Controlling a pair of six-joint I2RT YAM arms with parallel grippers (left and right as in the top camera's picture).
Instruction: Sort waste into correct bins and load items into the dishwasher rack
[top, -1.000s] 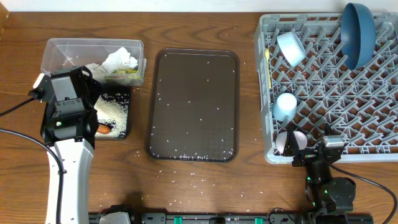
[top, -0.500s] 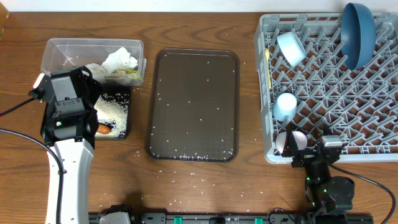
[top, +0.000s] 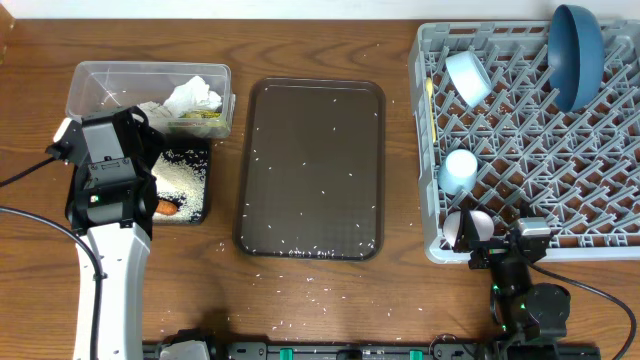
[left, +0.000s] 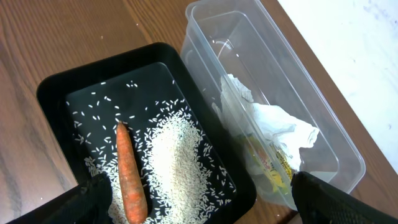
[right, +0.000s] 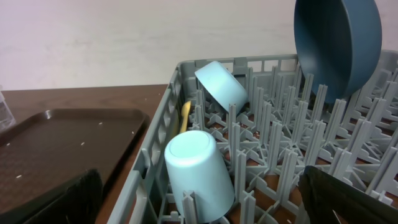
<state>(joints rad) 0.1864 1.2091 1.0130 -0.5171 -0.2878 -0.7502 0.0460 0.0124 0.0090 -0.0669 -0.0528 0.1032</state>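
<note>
The grey dishwasher rack (top: 600, 150) holds the dark blue bowl (top: 575, 50) on edge, two light blue cups (top: 467, 75) (top: 460, 168), the pale pink cup (top: 468, 228) and the yellow spoon (top: 431, 100). The black tray (left: 56, 93) holds a rice pile (left: 180, 155) and the orange carrot (left: 130, 180). The clear tub (left: 249, 43) holds crumpled napkins (left: 277, 127) with green-yellow scraps. My left gripper (left: 200, 190) hangs open and empty above the black tray. My right gripper (right: 200, 186) is open and empty at the rack's front left corner, facing a light blue cup (right: 199, 174).
The dark brown serving tray (top: 310, 170) lies mid-table, dotted with rice grains. More grains are scattered on the wood (top: 310, 290) in front of it. The clear tub (top: 110, 80) sits just behind the black tray (top: 200, 195).
</note>
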